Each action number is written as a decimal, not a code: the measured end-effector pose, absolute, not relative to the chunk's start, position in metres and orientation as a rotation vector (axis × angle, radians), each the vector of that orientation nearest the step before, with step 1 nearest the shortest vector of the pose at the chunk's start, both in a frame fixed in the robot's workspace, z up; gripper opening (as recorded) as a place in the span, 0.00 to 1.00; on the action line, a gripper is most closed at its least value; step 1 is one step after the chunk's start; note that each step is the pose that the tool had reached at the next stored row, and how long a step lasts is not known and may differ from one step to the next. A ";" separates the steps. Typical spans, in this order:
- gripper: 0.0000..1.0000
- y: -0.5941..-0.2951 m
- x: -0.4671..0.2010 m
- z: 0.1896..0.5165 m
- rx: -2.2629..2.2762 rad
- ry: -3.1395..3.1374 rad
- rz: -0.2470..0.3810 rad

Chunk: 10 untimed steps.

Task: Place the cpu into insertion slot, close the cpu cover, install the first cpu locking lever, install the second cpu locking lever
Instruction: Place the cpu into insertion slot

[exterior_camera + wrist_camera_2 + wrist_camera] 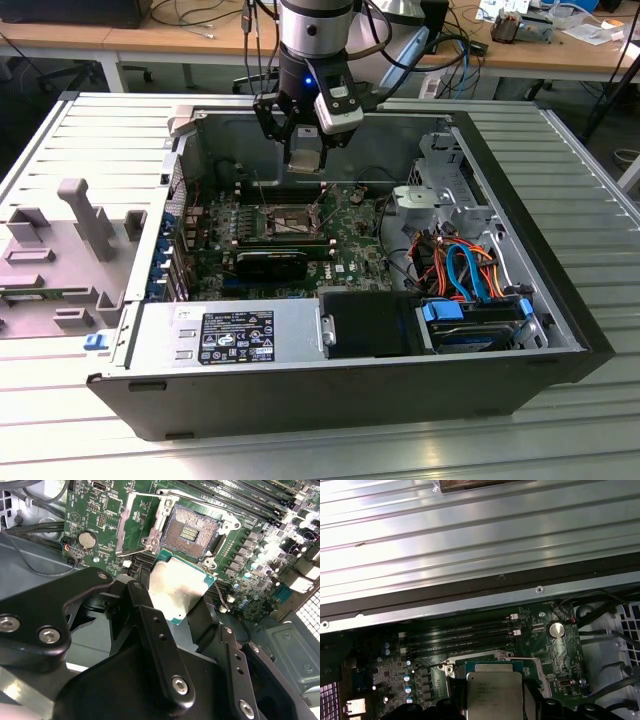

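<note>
The hand (172,605), grasping the cpu (179,582), hovered above the bare insertion slot (192,532); seating it probably needed square alignment.

Insertion slot (192,532) looks open from above on my feed, w/ just the cpu (177,590) in the end effector (177,617) over it. The cpu cover (162,517) stands raised right beside it, mem slots (460,635) nearby, cables (460,265) well off toward the exterior view's right.
</note>
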State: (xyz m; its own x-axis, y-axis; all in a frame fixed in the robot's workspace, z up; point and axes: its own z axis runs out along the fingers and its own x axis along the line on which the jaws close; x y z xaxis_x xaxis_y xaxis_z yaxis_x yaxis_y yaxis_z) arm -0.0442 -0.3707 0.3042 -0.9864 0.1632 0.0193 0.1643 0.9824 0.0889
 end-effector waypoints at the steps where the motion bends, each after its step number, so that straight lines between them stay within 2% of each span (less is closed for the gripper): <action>1: 0.54 -0.371 -0.044 0.304 -0.258 -3.116 -0.141; 10: 0.54 -0.371 -0.044 0.304 -0.273 -3.115 -0.141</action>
